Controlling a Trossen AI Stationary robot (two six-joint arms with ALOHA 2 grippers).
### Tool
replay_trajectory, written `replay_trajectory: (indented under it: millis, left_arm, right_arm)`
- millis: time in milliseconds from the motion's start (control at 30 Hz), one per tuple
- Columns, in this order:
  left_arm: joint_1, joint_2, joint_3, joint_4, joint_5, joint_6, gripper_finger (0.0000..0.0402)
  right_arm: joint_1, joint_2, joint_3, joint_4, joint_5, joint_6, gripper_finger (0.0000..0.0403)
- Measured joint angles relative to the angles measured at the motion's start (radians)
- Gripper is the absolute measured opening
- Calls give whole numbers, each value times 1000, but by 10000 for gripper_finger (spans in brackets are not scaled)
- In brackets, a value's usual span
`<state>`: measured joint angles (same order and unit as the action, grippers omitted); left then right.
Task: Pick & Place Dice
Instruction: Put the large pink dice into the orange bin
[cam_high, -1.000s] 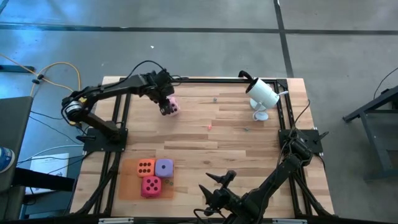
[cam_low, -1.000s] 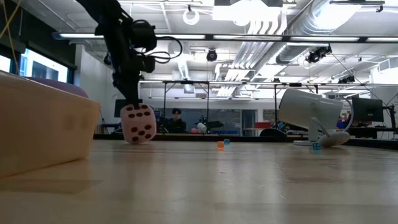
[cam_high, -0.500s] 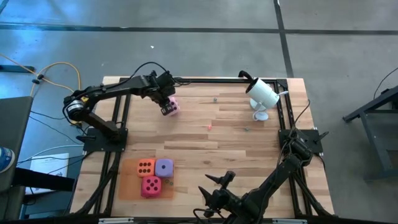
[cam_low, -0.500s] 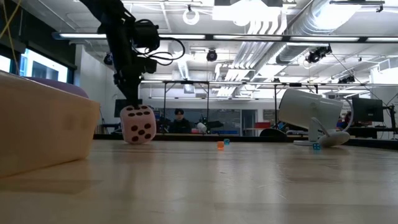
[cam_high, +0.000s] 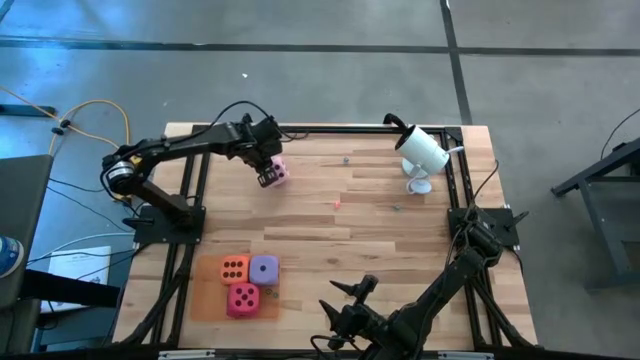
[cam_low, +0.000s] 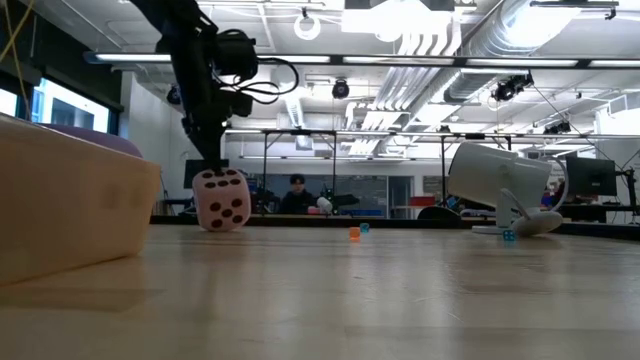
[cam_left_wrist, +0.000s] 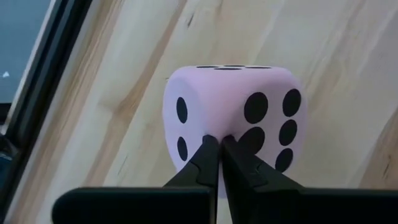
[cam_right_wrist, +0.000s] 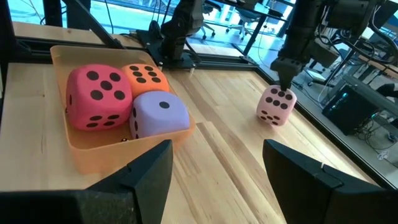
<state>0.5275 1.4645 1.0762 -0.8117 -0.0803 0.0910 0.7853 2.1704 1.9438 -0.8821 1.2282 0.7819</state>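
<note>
The light pink die (cam_high: 275, 172) sits on the far left part of the table, also visible in the low view (cam_low: 222, 200) and the left wrist view (cam_left_wrist: 233, 112). My left gripper (cam_high: 266, 166) stands over it, shut on it. The orange die (cam_high: 234, 268), purple die (cam_high: 264, 268) and magenta die (cam_high: 243, 298) rest side by side in the flat orange tray (cam_high: 205, 300) near the table's near left corner. My right gripper (cam_right_wrist: 214, 180) waits open at the near edge (cam_high: 345, 300), facing the tray. My left gripper pinches a small fold of the pink die's soft skin at its upper edge (cam_left_wrist: 214, 132), between the two-pip face and the six-pip face. The fingers (cam_low: 208, 150) come from above, pointing down. The die sits slightly tilted, with its underside on the table (cam_low: 225, 228).
A white lamp-like device (cam_high: 422, 152) stands on the far right of the table. Tiny coloured bits (cam_low: 354, 233) lie mid-table. Black frame rails (cam_high: 190, 190) run along the left and right sides. Bare wood lies between the pink die and the tray.
My left arm's wrist has sunk very slightly while its gripper has closed on the pink die, which remains on the table in about the same spot.
</note>
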Motion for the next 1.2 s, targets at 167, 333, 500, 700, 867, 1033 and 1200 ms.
replay_trajectory:
  millis: [167, 333, 500, 700, 867, 1033, 1200]
  left_arm:
    - [-19, -32, -3, -10, 4, 1, 0]
    - [-32, -91, -6, -19, 27, -1, 2]
    - [-48, -135, -5, -27, 25, -9, 2]
    - [-59, -148, -3, -31, 17, -38, 1]
    - [-78, -148, -3, -14, -2, -74, 9]
    - [-80, -149, -2, -15, 6, -43, 68]
    - [-80, -148, -1, -15, 74, 8, 169]
  right_arm:
    - [0, 0, 0, 0, 1, 0, 239]
    - [0, 0, 0, 0, 0, 0, 239]
    - [0, 0, 0, 0, 2, 0, 239]
    - [0, 0, 0, 0, 0, 0, 239]
    - [0, 0, 0, 0, 0, 0, 239]
    - [0, 0, 0, 0, -1, 0, 239]
    - [0, 0, 0, 0, -1, 0, 239]
